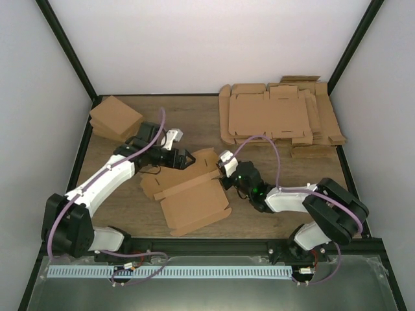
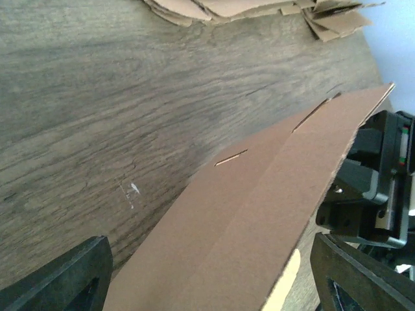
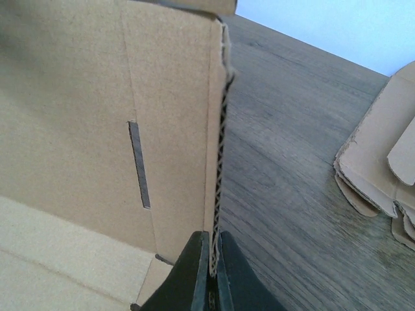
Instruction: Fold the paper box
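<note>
The paper box [image 1: 191, 194] lies in the middle of the table as a brown, partly folded sheet with one side panel raised. My left gripper [image 1: 185, 159] is over the middle of its back panel. In the left wrist view its fingers [image 2: 65, 278] stand wide apart, open, with a creased panel of the paper box [image 2: 259, 214] running between them. My right gripper [image 1: 224, 170] is at the box's right end. It is shut [image 3: 213, 253] on the corrugated edge of an upright wall of the paper box [image 3: 175, 129], which has a slot cut in it.
A thick stack of flat tabbed cardboard sheets [image 1: 279, 116] lies at the back right, and its edge shows in the right wrist view [image 3: 382, 162]. A pile of small folded boxes [image 1: 115, 118] sits at the back left. Black frame posts rise at the table's corners.
</note>
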Controlling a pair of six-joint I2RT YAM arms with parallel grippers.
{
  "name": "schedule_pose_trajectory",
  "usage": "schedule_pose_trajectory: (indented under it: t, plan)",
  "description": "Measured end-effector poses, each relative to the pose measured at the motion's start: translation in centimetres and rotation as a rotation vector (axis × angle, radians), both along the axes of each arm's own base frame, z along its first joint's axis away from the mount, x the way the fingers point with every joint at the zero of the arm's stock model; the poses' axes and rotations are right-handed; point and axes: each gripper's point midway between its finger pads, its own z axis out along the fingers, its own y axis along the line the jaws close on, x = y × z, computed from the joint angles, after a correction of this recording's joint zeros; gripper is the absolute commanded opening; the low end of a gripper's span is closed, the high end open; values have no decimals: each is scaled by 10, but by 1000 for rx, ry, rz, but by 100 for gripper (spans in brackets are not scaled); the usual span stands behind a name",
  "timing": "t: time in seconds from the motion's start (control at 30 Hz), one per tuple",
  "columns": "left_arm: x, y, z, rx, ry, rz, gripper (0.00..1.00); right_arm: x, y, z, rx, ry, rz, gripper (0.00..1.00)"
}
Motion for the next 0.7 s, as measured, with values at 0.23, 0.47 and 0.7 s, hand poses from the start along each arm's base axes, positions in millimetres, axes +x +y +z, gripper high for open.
schedule_pose_trajectory:
  t: [0.23, 0.47, 0.7]
  plan:
    - [-6, -8, -12, 82, -32, -17, 84, 1, 1, -13, -3, 14, -1, 1]
    - [-17, -16, -4, 230, -188, -24, 81, 2, 2, -16, 11, 29, -9, 1]
    - [-25, -13, 0, 385, -310, -3, 64, 4, 1, -15, 31, 36, -16, 1]
